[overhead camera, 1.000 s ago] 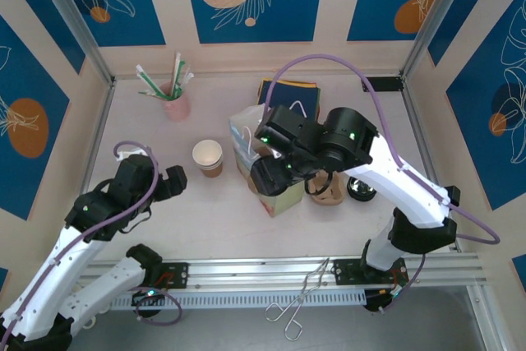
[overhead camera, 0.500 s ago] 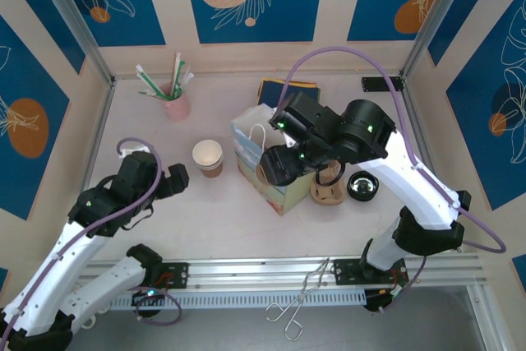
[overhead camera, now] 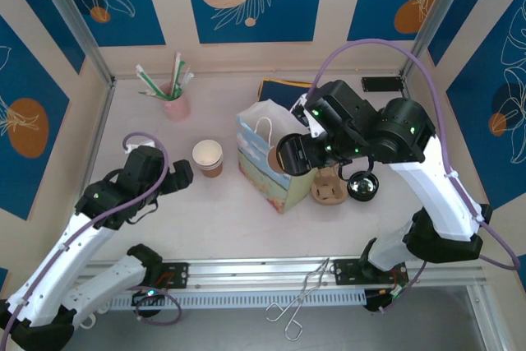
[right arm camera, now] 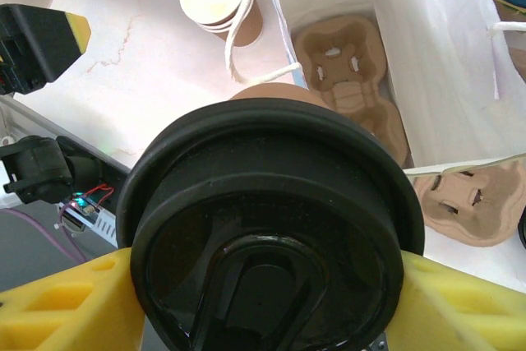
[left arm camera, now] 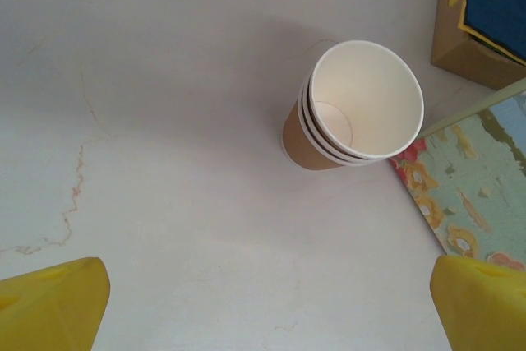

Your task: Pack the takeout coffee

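Pale, cracked tabletop under blue leaf-print walls. Takeout coffee, black lid facing the wrist camera, clamped between the yellow pads of the right gripper just above the rim of the open paper bag, with a pulp cup carrier lying inside the bag. Left of the bag, a stack of lidless cups; farther left of the bag, the left gripper, fingers spread wide on nothing, apart from the cups.

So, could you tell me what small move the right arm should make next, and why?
Probably move it back over the bag's opening and tip it upright, I'd say: the right jaws hold the black-lidded brown kraft paper cup tilted above the rim of the open white paper bag, where a brown moulded-pulp cup carrier lies empty.
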